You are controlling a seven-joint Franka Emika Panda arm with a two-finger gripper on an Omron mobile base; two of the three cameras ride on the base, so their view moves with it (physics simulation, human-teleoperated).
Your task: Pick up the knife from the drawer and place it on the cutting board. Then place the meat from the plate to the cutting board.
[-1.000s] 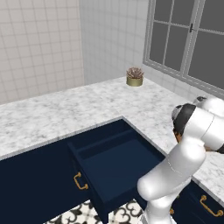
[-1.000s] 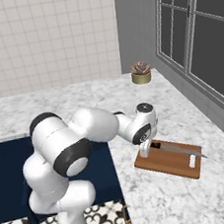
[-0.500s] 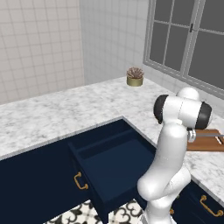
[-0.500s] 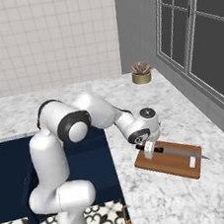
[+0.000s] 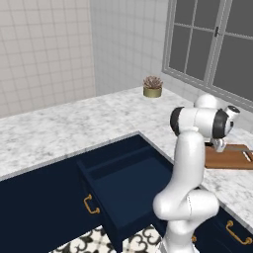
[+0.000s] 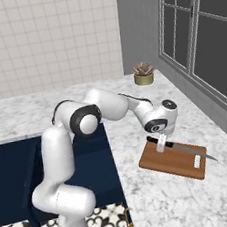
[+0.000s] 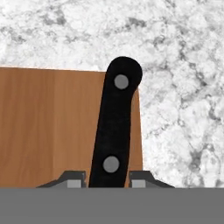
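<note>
**A:** Hovering low over the cutting board (image 6: 172,159), the gripper (image 6: 160,145) has its jaws set either side of the knife (image 6: 183,151). In the hand view the black handle runs up between both fingertips (image 7: 72,179) at the bottom of the frame. The blade stretches toward the lower right of the right base view, its tip poking past the board's end.

**B:** Closed on it, or let go?

**A:** Can't tell. The fingertips sit close beside the handle, but the contact itself is cut off at the bottom edge.

**B:** So what's the danger?

**A:** My guess is that overhang. The handle end also sticks beyond the board's edge in the hand view, so a lift with the knife dragging could swing it onto the worktop (image 6: 146,202).

**B:** And the meat?

**A:** No sighting of meat or plate. The drawer (image 5: 129,185) gapes open at centre of the left base view, and there the arm covers only the left end of the board.
</note>
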